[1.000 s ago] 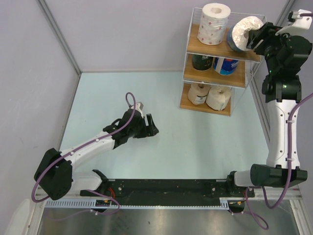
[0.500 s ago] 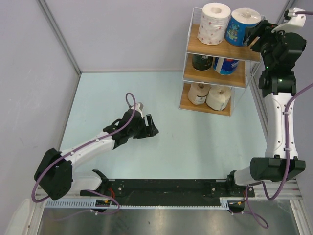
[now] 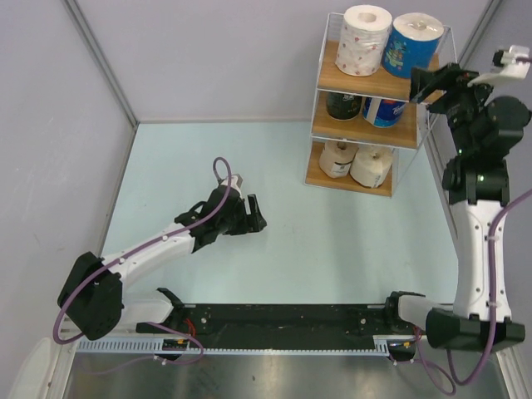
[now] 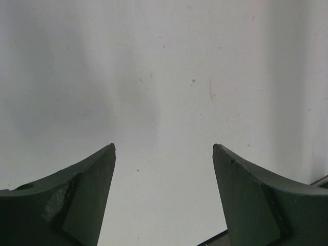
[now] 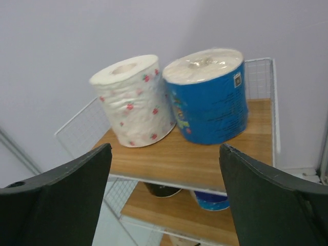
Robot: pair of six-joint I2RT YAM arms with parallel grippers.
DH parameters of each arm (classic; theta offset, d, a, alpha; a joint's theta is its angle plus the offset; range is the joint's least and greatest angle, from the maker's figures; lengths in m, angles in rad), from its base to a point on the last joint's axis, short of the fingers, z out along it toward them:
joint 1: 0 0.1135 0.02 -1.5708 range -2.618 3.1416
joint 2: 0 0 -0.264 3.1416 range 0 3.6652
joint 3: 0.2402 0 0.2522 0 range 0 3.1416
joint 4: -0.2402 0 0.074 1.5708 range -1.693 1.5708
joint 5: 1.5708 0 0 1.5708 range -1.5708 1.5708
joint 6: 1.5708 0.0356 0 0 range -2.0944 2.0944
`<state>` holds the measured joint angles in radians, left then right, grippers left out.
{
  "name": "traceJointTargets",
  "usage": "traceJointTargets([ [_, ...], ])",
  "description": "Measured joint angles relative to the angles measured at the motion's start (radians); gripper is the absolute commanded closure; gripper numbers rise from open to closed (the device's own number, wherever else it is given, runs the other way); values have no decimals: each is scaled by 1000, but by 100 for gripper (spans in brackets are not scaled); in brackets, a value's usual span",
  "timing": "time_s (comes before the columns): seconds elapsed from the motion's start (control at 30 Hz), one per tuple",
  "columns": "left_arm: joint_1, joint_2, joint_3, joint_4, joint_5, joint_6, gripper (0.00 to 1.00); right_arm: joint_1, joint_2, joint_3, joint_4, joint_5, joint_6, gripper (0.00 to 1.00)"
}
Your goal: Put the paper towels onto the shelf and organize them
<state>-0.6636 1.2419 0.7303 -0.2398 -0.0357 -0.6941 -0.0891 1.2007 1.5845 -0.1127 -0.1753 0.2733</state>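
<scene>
Right wrist view: the right gripper (image 5: 165,148) hangs with jaws spread wide and empty, just in front of the shelf's (image 5: 205,164) top board. There the white red-speckled roll (image 5: 136,102) and a blue-wrapped roll (image 5: 210,97) stand upright side by side. In the top external view, the middle tier holds a dark-wrapped roll (image 3: 342,105) and a second blue roll (image 3: 382,110), and the bottom tier holds two pale rolls (image 3: 371,166). The left gripper (image 3: 247,201), jaws apart and empty, sits low over the table (image 3: 332,241), well apart from the shelf.

The shelf (image 3: 359,134) stands at the frame's upper right. Paper towels (image 3: 366,40) sit in side-by-side pairs on each of its three tiers.
</scene>
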Motion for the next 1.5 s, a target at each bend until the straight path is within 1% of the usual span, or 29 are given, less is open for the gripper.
traceJointTargets([
  [0.03, 0, 0, 12, -11, -8, 7, 18, 1, -36, -42, 14, -13, 12, 4],
  [0.07, 0, 0, 23, -16, -15, 14, 18, 8, -80, -97, 37, -25, 24, 0],
  [0.13, 1, 1, 58, -32, -26, 31, 17, 35, -143, -181, 42, -37, 38, 0],
  [0.2, 1, 1, 90, -36, -38, 48, 15, 82, -164, -214, 40, -32, 31, 0],
  [0.3, 1, 2, 121, -40, -47, 68, 13, 164, -160, -231, 22, 14, 6, 0],
  [0.37, 1, 2, 130, -45, -52, 76, 11, 187, -154, -244, -1, 41, -2, 0],
  [0.4, 1, 2, 131, -48, -56, 79, 9, 189, -154, -251, -13, 61, -2, 0],
  [0.43, 1, 2, 131, -52, -61, 84, 1, 189, -154, -258, -21, 80, -1, 0],
  [0.47, 1, 2, 131, -58, -65, 85, 0, 189, -158, -266, -30, 102, 2, 0],
  [0.77, 1, 2, 131, -71, -104, 97, 0, 179, -238, -380, -114, 379, 84, 0],
  [0.93, 1, 2, 131, -57, -110, 124, 0, 125, -272, -421, -152, 438, 121, 0],
  [1.07, 1, 19, 136, 75, -86, 193, 0, 76, -283, -449, -167, 447, 139, 0],
  [1.2, -8, 90, 145, 300, -92, 277, 0, 41, -283, -476, -167, 436, 155, 0],
  [1.33, -30, 211, 152, 550, -93, 363, 0, 38, -282, -491, -167, 390, 173, 0],
  [1.43, -44, 304, 211, 634, -93, 401, 0, 38, -282, -491, -166, 355, 187, 0],
  [1.5, -50, 369, 293, 673, -92, 419, 0, 37, -283, -491, -166, 338, 195, 0],
])
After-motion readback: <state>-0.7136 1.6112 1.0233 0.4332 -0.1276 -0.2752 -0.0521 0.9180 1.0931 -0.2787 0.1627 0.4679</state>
